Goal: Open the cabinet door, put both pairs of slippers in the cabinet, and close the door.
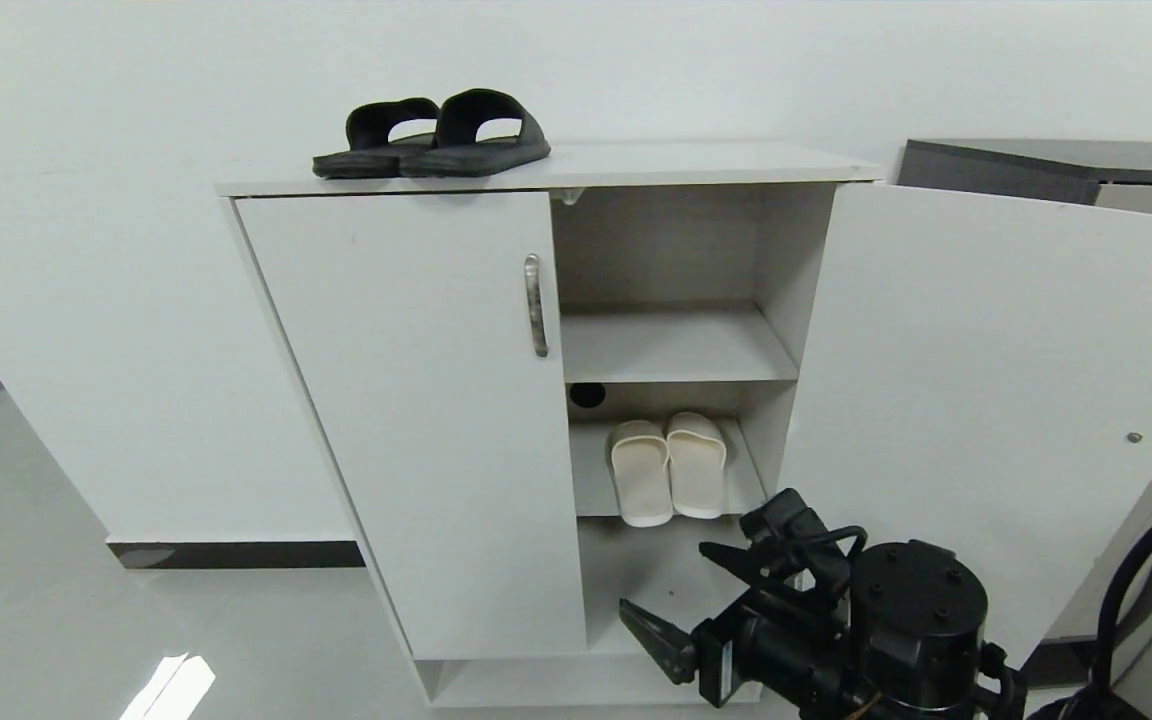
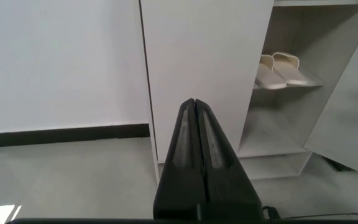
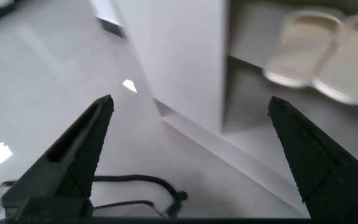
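A pair of black slippers [image 1: 433, 135] lies on top of the white cabinet [image 1: 696, 160], above its closed left door [image 1: 416, 420]. The right door [image 1: 986, 400] stands swung wide open. A pair of white slippers [image 1: 668, 468] [image 2: 281, 68] [image 3: 328, 53] sits side by side on the middle shelf inside. My right gripper [image 1: 666, 577] [image 3: 190, 102] hangs open and empty, low in front of the open compartment, below the white slippers. My left gripper [image 2: 195, 106] is shut with nothing in it, held back from the cabinet and facing the closed left door.
A metal handle [image 1: 534, 305] runs down the left door's inner edge. The top shelf [image 1: 676, 345] and bottom shelf [image 1: 636, 580] are bare. A grey unit [image 1: 1066, 165] stands to the right behind the open door. Grey floor [image 1: 86, 620] lies open on the left.
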### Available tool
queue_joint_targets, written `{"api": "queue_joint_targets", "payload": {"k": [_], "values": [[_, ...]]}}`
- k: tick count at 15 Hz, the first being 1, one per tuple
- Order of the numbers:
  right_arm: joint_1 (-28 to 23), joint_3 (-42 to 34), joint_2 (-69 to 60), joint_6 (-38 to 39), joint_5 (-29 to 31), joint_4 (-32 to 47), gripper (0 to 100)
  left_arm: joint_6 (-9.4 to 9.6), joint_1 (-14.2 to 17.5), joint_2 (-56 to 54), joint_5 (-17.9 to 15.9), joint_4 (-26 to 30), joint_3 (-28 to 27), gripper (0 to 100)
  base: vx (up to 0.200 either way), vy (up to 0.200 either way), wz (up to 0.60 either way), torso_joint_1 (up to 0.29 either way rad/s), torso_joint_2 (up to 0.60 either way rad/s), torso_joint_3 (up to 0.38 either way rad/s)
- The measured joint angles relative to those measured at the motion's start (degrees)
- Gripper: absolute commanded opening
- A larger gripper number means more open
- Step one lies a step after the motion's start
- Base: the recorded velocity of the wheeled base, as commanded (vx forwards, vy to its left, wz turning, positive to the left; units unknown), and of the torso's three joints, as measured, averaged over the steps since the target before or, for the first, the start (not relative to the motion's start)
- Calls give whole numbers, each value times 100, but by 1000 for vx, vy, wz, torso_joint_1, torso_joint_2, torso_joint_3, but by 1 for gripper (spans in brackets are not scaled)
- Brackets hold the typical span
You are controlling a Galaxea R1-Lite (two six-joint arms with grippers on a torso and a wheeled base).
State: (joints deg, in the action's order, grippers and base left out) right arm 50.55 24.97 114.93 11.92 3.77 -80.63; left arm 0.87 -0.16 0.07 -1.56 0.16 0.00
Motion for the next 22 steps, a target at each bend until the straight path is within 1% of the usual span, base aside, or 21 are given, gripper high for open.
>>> {"api": "queue_joint_targets", "payload": {"k": [4, 6, 7, 16, 20, 22], "values": [[-12, -477, 4, -2, -724, -628, 100, -16, -2, 0, -5, 2, 0, 0, 0, 0, 0, 0, 0, 0], [-12, -684, 4, -5, -916, -783, 100, -16, -2, 0, -11, 2, 0, 0, 0, 0, 0, 0, 0, 0], [-17, -728, 4, -5, -940, -791, 100, -18, -2, 0, -11, 2, 0, 0, 0, 0, 0, 0, 0, 0], [-72, -780, 50, -5, -937, -802, 100, -16, -2, 0, -13, 2, 0, 0, 0, 200, 0, 3, 1, 3], [-119, -800, 249, -24, -937, -929, 100, -16, -2, 2, -13, 2, 0, 0, 0, 200, 0, 2, 5, 1], [-127, -855, 307, -156, -937, -936, 100, -16, -2, 0, -11, 2, 0, 0, 0, 200, 0, -2, 2, 2]]}}
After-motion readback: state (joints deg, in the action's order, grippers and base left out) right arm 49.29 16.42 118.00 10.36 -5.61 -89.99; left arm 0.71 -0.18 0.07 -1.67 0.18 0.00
